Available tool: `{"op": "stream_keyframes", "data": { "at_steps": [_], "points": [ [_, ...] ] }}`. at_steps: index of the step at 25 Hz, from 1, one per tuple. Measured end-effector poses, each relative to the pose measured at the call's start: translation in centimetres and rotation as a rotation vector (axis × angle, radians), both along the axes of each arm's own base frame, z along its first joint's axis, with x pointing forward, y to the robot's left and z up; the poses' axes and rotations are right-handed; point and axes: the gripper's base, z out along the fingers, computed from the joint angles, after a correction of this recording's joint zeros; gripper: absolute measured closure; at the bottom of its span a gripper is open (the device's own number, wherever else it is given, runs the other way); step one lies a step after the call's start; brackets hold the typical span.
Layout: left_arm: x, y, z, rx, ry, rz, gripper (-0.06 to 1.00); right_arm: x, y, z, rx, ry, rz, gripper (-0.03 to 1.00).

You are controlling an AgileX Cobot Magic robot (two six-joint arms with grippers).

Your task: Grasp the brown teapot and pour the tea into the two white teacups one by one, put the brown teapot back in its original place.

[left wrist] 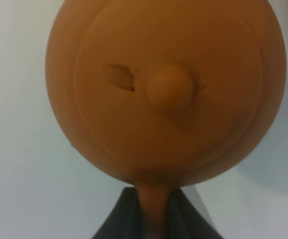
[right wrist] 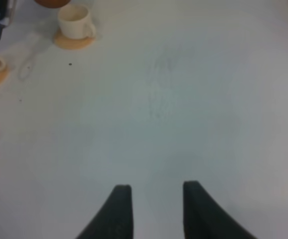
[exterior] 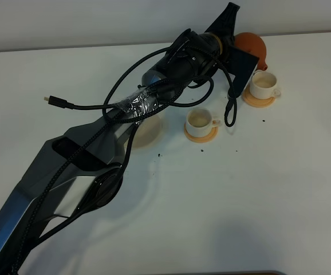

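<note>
The brown teapot (left wrist: 166, 89) fills the left wrist view, lid knob towards the camera. My left gripper (left wrist: 154, 211) is shut on its loop handle. In the high view the teapot (exterior: 252, 44) shows behind the gripper, just beyond the far teacup (exterior: 264, 85) on its orange coaster (exterior: 258, 102). The nearer teacup (exterior: 200, 120) stands on its own coaster (exterior: 201, 136) to the left. The pale beige disc (exterior: 153, 129) lies partly under my left arm. My right gripper (right wrist: 154, 201) hangs open over bare table, far from one teacup (right wrist: 75, 21).
My left arm (exterior: 97, 166) and its looping black cables (exterior: 229, 112) stretch across the table from the near left corner to the far cups. Small dark specks (exterior: 203, 150) lie on the white table near the cups.
</note>
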Motion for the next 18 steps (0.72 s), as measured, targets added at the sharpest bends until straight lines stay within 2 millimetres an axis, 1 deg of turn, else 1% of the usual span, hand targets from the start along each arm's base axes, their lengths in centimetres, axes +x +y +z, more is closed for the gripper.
{"op": "stream_keyframes", "data": {
  "at_steps": [18],
  "points": [
    [0.2, -0.56, 0.67, 0.09, -0.131, -0.136, 0.83, 0.0, 0.0, 0.0, 0.0, 0.0, 0.0, 0.73]
  ]
}}
